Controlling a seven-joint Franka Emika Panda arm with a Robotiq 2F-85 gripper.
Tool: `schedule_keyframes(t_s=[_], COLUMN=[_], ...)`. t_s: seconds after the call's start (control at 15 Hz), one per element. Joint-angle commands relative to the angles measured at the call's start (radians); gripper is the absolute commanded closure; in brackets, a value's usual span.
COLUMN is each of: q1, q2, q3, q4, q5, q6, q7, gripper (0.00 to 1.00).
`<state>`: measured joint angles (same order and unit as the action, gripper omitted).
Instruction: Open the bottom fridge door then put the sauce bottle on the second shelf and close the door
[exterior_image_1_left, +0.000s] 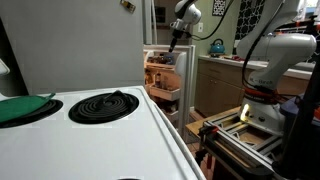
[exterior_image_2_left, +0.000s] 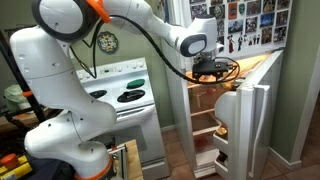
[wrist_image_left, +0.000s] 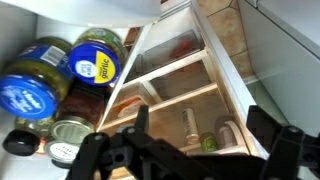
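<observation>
With the bottom fridge door (exterior_image_2_left: 250, 125) standing open, the released gripper (wrist_image_left: 190, 150) is hovering over jars; the sauce bottle, likely rigid, slippery glass, is not identifiable.

In both exterior views the white stove with black coil burners (exterior_image_1_left: 100, 105) stands just beside the open fridge. The tall pale fridge door with white inner racks (exterior_image_2_left: 247, 120) hangs swung outward in front of the fridge shelves (exterior_image_2_left: 205, 118). The black two-fingered end effector (exterior_image_2_left: 210, 68) sits above the shelves, at the fridge opening. In the wrist view, a cluster of lidded glass jars (wrist_image_left: 60, 85) lies left of the clear shelves (wrist_image_left: 175, 85), with the end effector (wrist_image_left: 195, 140) over them
</observation>
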<state>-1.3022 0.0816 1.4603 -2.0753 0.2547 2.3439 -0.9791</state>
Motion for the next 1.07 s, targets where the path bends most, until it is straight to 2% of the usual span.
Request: schedule_keyframes(t_s=[0.0,0.33,0.87,0.93,1.0], q1=[-0.01,-0.004,-0.075,0.07,0.107], q2=[-0.004,-0.003,-0.036,-0.062,-0.048], q3=[0.001,-0.008,-0.129,-0.302,-0.352], q4=[0.007,0.016,0.145,0.153,0.156], q5=[0.001,-0.005,-0.038,-0.01,-0.032], q6=[-0.001,0.011,0.086,0.084,0.094], q7=[-0.002,0.004,0.118,0.117,0.142], gripper=[0.0,0.0,0.0,0.0,0.0])
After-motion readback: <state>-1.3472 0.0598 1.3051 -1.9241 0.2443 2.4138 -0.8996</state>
